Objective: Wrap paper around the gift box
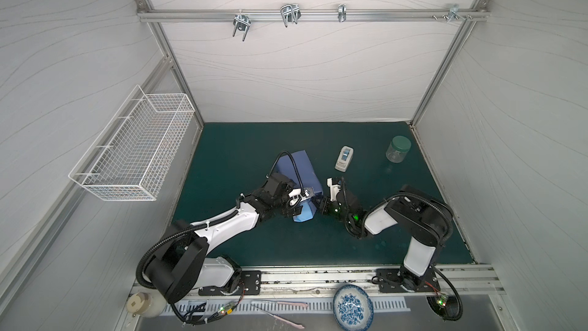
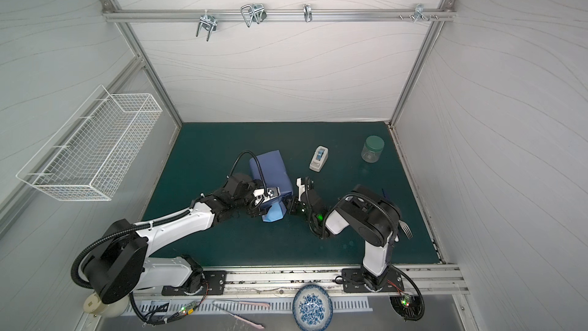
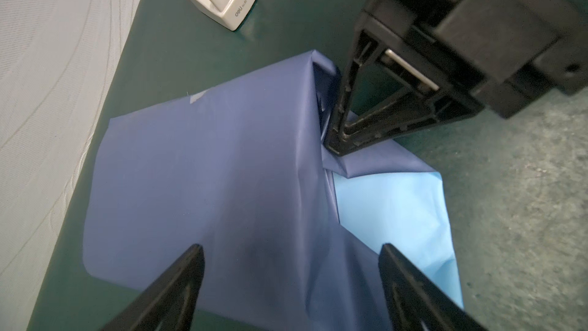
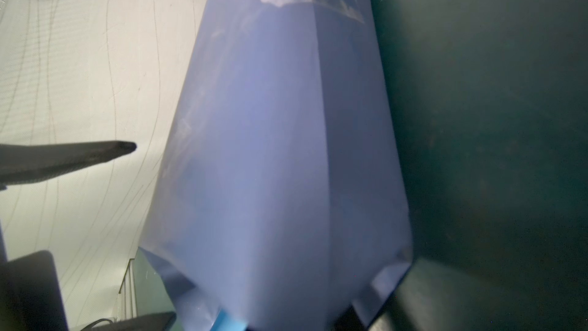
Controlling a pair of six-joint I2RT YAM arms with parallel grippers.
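The paper (image 3: 197, 170) is round the parcel, dull indigo face outward, in the middle of the green table (image 1: 241, 154). The gift box (image 3: 322, 90) shows only as a dark sliver at the open near end. A cloudy patch of tape (image 3: 197, 98) sits on the seam, so I judge the body wrapped and the end folds in hand.

The right claw (image 3: 334, 146) has its tip pressed into the side tuck at that end. Whether its jaws pinch the fold, I cannot tell. The left claw (image 3: 291, 246) hangs above the parcel, fingers wide apart, holding nothing.

Below the tuck a sky-blue flap (image 3: 391, 211) lies flat on the table, thin, smooth, lightly creased. The next move probably calls for the left claw to drop, catch that flap's edge and fold it up against the box end while the tuck is held. The sheet looks slippery, and the box edges are sharp. The white tape dispenser (image 1: 344, 158) waits nearby.
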